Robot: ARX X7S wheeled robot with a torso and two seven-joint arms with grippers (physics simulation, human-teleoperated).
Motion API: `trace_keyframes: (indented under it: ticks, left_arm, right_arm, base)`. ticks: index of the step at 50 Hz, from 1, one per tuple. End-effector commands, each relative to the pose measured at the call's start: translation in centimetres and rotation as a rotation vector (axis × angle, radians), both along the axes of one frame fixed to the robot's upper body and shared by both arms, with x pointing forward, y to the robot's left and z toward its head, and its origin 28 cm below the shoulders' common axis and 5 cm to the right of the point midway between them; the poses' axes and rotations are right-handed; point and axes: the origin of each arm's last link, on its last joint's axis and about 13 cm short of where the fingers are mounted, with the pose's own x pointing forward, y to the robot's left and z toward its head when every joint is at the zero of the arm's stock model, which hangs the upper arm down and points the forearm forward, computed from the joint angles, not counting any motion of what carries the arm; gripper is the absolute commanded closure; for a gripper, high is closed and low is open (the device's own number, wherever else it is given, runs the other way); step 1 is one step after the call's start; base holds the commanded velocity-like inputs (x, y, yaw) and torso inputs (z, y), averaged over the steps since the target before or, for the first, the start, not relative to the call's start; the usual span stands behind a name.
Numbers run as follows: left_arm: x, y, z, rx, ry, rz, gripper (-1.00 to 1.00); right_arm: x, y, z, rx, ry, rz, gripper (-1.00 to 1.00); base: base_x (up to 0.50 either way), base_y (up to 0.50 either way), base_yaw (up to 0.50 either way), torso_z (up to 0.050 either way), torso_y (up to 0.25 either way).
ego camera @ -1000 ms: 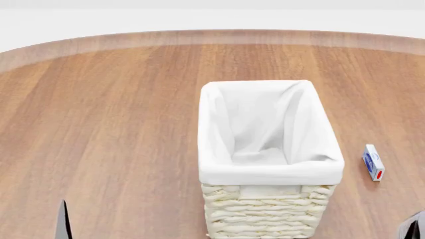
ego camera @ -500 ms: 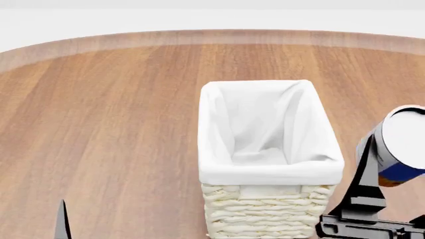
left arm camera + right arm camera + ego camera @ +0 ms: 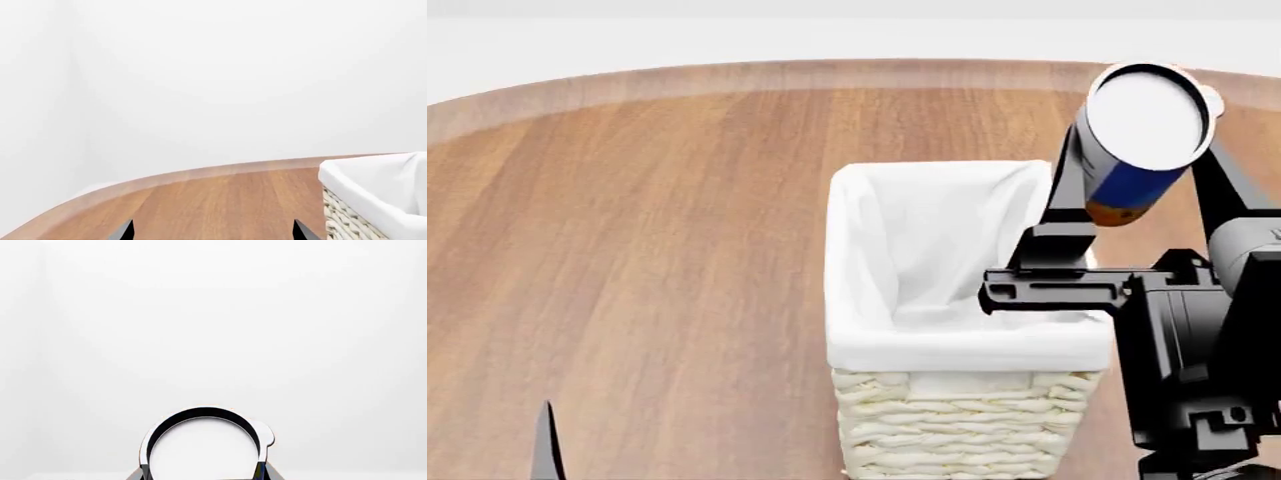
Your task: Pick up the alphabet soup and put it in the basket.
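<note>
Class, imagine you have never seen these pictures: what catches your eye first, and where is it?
The right gripper holds the alphabet soup raised at the head view's upper right, white top facing the camera. Just left of it, mid-table, stands the basket, its white lining open and nothing visible inside.

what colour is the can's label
Blue with an orange band on the can; head view shows it best.

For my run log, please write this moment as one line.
right gripper: shut on alphabet soup, raised | soup: by the basket far right corner | left gripper: low, holds nothing
</note>
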Motion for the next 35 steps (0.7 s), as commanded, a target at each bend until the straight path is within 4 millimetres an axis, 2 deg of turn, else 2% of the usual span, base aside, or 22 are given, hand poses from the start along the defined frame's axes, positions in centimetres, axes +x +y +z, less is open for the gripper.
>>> trace_keyframes:
  ticks: [1, 8, 19, 29, 35]
  left_arm:
    - [-0.1, 0.1, 0.0, -0.001, 0.0, 0.005, -1.0]
    - [-0.1, 0.1, 0.0, 0.0, 0.0, 0.006, -1.0]
    - [0.0, 0.1, 0.0, -0.001, 0.002, 0.005, -1.0]
    - [0.0, 0.1, -0.1, -0.002, 0.004, 0.004, -1.0]
    - [0.0, 0.1, 0.0, -0.002, 0.005, 0.003, -1.0]
  right_arm:
    - [2.8, 0.5, 2.7, -0.068, -0.037, -0.003, 1.0]
    - [6.1, 0.9, 4.1, -0.07, -0.005, 0.022, 1.0]
    - [10.3, 1.9, 5.2, -0.08, 0.039, 0.04, 1.0]
    - [12.9, 2.7, 6.4, -0.118, 0.045, 0.031, 1.0]
    - [14.4, 3.0, 6.2, -0.14, 0.057, 0.016, 1.0]
  base:
    - [0.0, 0.0, 0.0, 0.0, 0.0]
    - [0.0, 0.0, 0.0, 0.0, 0.001]
    - [0.0, 0.0, 0.0, 0.0, 0.0]
    - [0.0, 0.0, 0.0, 0.0, 0.001]
    - [0.0, 0.0, 0.0, 0.0, 0.0]
